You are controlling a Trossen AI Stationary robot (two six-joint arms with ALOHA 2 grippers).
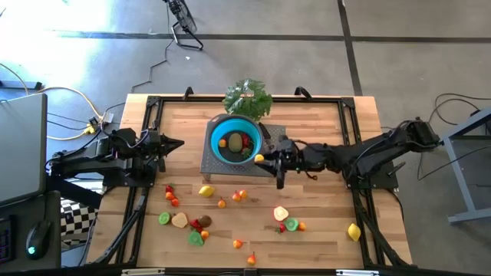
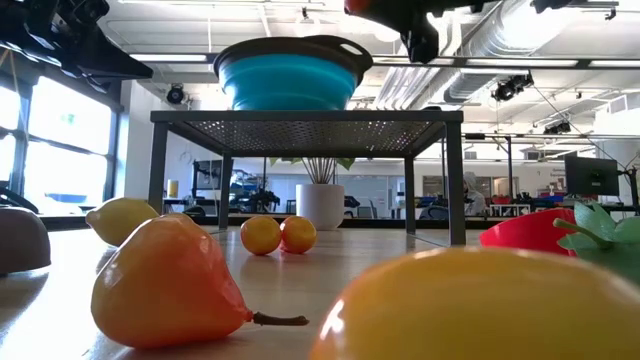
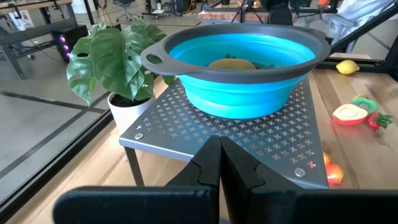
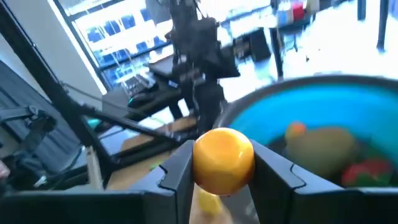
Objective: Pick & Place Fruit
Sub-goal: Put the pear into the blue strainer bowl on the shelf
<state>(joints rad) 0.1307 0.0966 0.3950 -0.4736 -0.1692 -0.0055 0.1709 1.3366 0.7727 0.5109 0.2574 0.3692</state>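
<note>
Right gripper (image 4: 224, 177): we see its fingers gripping an orange fruit (image 4: 224, 160) beside the blue bowl (image 1: 235, 140).
Left gripper (image 3: 219, 163): fingers closed, empty, over the bench (image 1: 322, 230).

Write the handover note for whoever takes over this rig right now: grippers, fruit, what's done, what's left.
Right gripper: shut on a small orange fruit, held beside the rim of the blue bowl on the metal stand.
Left gripper: shut, empty, waiting on the left side of the table, pointing at the stand.
Done: a few fruits already lie in the bowl.
Left: release this one over the bowl, then collect the many pieces scattered on the table, including the lemon at the front right.
</note>
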